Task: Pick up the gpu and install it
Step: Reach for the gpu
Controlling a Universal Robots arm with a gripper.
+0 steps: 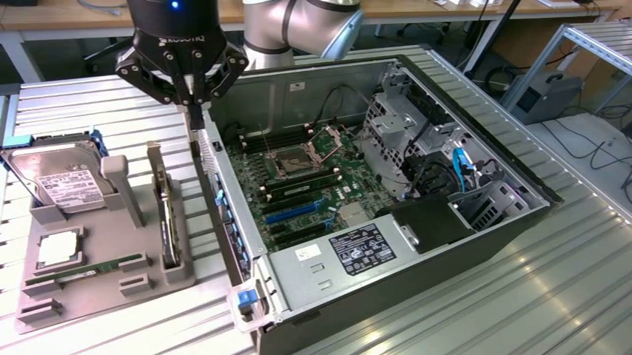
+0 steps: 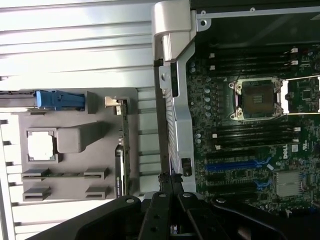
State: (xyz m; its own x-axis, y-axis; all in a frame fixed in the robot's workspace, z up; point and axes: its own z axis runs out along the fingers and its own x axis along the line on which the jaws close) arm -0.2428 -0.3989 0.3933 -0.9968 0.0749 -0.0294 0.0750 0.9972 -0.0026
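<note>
Gpu (image 1: 170, 225) stands on edge in the grey holder (image 1: 99, 255), not yet lifted or installed; your claw (image 1: 197, 109) hangs clenched, apparently empty, over the rear wall of the open case (image 1: 415, 296).

Hard drive (image 1: 61, 185), perhaps RAM stick (image 1: 94, 270), on tray (image 1: 99, 297).

The gpu (image 1: 168, 214) stands on edge, its lower edge hidden in a slot of the grey holder (image 1: 99, 299); print on the hard drive (image 1: 59, 185) label is too small to read (the arm (image 1: 296, 29) runs off the exterior view's top edge)
</note>
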